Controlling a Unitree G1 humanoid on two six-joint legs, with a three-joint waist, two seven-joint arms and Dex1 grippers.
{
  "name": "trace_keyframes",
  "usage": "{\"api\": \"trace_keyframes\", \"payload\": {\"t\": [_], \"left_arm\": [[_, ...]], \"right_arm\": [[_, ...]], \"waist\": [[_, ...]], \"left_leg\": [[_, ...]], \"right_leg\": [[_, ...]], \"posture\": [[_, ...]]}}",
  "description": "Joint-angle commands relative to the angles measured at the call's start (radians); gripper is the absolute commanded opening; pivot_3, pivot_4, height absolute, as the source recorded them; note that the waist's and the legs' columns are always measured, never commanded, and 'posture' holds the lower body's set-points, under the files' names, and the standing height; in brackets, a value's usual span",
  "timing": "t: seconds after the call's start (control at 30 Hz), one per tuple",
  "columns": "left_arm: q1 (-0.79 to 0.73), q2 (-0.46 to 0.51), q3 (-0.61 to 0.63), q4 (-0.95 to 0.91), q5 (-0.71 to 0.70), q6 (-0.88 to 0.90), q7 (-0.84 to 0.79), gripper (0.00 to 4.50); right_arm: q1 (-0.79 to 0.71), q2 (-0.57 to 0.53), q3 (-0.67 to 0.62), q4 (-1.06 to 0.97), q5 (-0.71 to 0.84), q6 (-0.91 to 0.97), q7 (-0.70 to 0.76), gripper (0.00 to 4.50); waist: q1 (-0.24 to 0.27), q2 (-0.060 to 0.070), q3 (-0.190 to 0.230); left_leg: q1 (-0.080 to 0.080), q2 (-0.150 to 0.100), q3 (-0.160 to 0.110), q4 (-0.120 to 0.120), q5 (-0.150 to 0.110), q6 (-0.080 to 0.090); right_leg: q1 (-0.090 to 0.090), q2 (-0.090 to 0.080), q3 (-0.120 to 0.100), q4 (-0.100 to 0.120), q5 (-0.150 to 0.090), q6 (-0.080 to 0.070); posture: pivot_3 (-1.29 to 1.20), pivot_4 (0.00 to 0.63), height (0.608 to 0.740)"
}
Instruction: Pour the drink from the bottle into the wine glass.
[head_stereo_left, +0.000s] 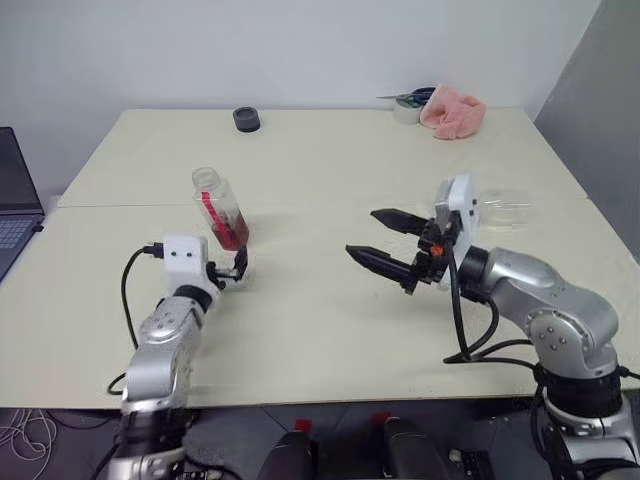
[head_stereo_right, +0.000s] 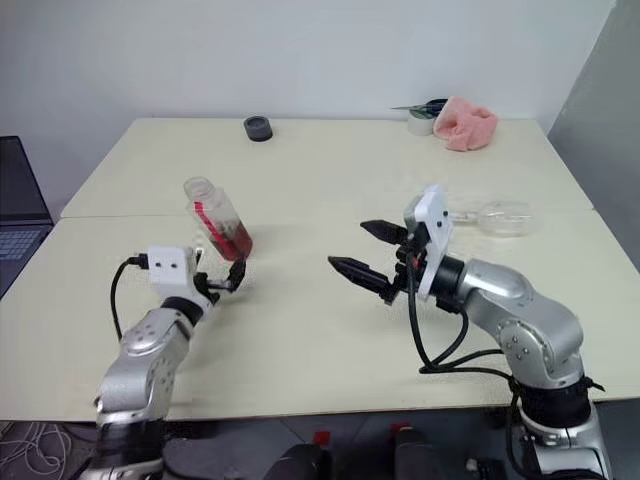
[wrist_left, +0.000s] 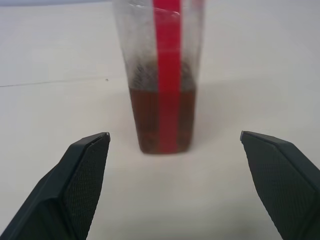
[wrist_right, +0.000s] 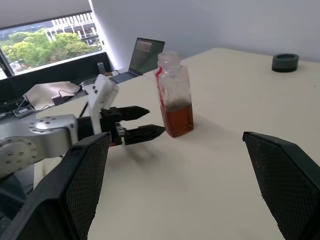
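Note:
The bottle (head_stereo_left: 220, 208) stands uncapped on the cream table (head_stereo_left: 320, 320), left of centre. It is clear plastic with a red label strip. The reddish-brown drink (wrist_left: 162, 120) fills its lower part. My left gripper (head_stereo_left: 240, 266) is open just in front of the bottle and does not touch it; the left wrist view shows a finger (wrist_left: 80, 185) on either side with space around the bottle. My right gripper (head_stereo_left: 362, 233) hangs open over the middle of the table, holding nothing. The wine glass (head_stereo_right: 497, 217) is at the right behind my right arm and appears to lie on its side.
A black round object (head_stereo_left: 247, 119) sits at the table's far edge. A pink cloth (head_stereo_left: 455, 110) and a white tape roll (head_stereo_left: 405, 111) lie at the far right corner. A laptop (head_stereo_left: 15, 200) stands off the table's left side.

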Motion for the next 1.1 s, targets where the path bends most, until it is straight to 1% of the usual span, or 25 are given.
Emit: {"api": "trace_keyframes", "payload": {"t": [0.03,0.13,0.2,0.23,0.3,0.37,0.43,0.53,0.63,0.7,0.8,0.9,1.1], "left_arm": [[0.067,0.110,-0.005,-0.225,-0.089,0.092,-0.148,4.46],[0.101,0.188,-0.027,-0.344,-0.193,0.155,-0.272,4.46],[0.084,0.197,-0.023,-0.390,-0.273,0.199,-0.306,4.46],[0.059,0.200,-0.029,-0.412,-0.313,0.224,-0.319,4.46],[-0.001,0.206,-0.052,-0.439,-0.369,0.259,-0.343,4.46],[-0.041,0.214,-0.069,-0.449,-0.397,0.284,-0.354,4.46],[-0.074,0.226,-0.086,-0.446,-0.407,0.297,-0.367,4.46],[-0.132,0.225,-0.120,-0.385,-0.361,0.266,-0.363,4.46],[-0.195,0.204,-0.143,-0.326,-0.333,0.239,-0.354,4.46],[-0.219,0.188,-0.153,-0.314,-0.325,0.232,-0.348,4.46],[-0.227,0.175,-0.168,-0.312,-0.318,0.228,-0.350,4.46],[-0.232,0.161,-0.185,-0.318,-0.311,0.227,-0.345,4.46],[-0.248,0.138,-0.198,-0.316,-0.307,0.228,-0.333,4.46]], "right_arm": [[0.050,-0.025,-0.070,-0.005,-0.022,-0.016,-0.039,4.50],[0.062,-0.038,-0.097,0.095,-0.131,-0.057,-0.117,4.50],[0.050,-0.025,-0.116,0.171,-0.177,-0.052,-0.182,4.50],[0.034,0.013,-0.158,0.219,-0.158,-0.031,-0.230,4.50],[-0.012,0.123,-0.284,0.322,-0.077,0.020,-0.353,4.50],[-0.075,0.231,-0.430,0.396,0.028,0.060,-0.497,4.50],[-0.145,0.305,-0.554,0.472,0.108,0.059,-0.627,4.50],[-0.228,0.358,-0.658,0.589,0.162,0.012,-0.738,4.50],[-0.307,0.393,-0.744,0.731,0.188,-0.088,-0.829,4.50],[-0.339,0.403,-0.772,0.794,0.199,-0.137,-0.856,4.50],[-0.377,0.412,-0.781,0.868,0.209,-0.195,-0.863,4.50],[-0.418,0.413,-0.768,0.963,0.191,-0.258,-0.845,4.50],[-0.553,0.385,-0.771,1.239,0.153,-0.434,-0.788,4.50]], "waist": [[0.001,0.000,0.000],[0.003,0.000,0.000],[0.005,0.000,0.000],[0.005,0.000,0.000],[0.002,0.000,0.000],[-0.001,0.001,0.000],[-0.007,0.002,0.000],[-0.005,0.003,0.000],[-0.005,0.003,0.000],[-0.006,0.003,0.000],[-0.008,0.003,0.000],[-0.016,0.004,0.000],[-0.029,0.004,0.000]], "left_leg": [[0.000,0.000,0.000,0.000,0.000,0.000],[0.002,0.000,0.000,0.000,0.000,0.000],[0.003,0.000,0.000,0.001,0.000,0.001],[0.003,0.000,0.000,0.000,0.000,0.001],[0.003,0.002,0.001,0.000,0.000,0.000],[0.003,0.003,0.000,0.000,0.000,0.000],[0.003,0.003,0.002,-0.001,0.000,0.000],[0.003,0.003,0.004,-0.001,0.000,0.000],[0.003,0.003,0.004,-0.001,0.000,0.000],[0.003,0.003,0.005,-0.001,0.000,0.000],[0.003,0.003,0.006,-0.001,0.000,0.000],[0.003,0.003,0.009,-0.001,0.000,0.001],[0.003,0.003,0.009,-0.001,0.000,0.001]], "right_leg": [[0.000,0.000,0.000,0.000,0.000,0.000],[0.002,0.000,0.000,0.000,0.000,0.000],[0.004,0.000,-0.001,0.000,0.000,0.000],[0.004,0.001,-0.001,0.000,0.000,0.000],[0.003,0.003,-0.001,0.001,0.000,0.000],[0.003,0.004,0.000,0.001,0.000,-0.001],[0.002,0.005,0.001,0.002,0.001,-0.002],[0.001,0.006,0.000,0.002,0.001,-0.002],[0.002,0.006,0.000,0.002,0.001,-0.002],[0.002,0.006,0.000,0.002,0.001,-0.002],[0.001,0.006,0.002,0.001,0.001,-0.002],[0.000,0.006,0.003,0.001,0.001,-0.001],[0.001,0.006,0.003,0.002,0.001,-0.001]], "posture": [[0.00,0.150,0.740],[0.00,0.150,0.740],[0.00,0.150,0.740],[0.00,0.150,0.740],[0.00,0.150,0.740],[0.00,0.150,0.740],[0.00,0.150,0.740],[0.00,0.150,0.740],[0.00,0.150,0.740],[0.00,0.150,0.740],[0.00,0.150,0.740],[0.00,0.150,0.740],[0.00,0.150,0.740]]}}
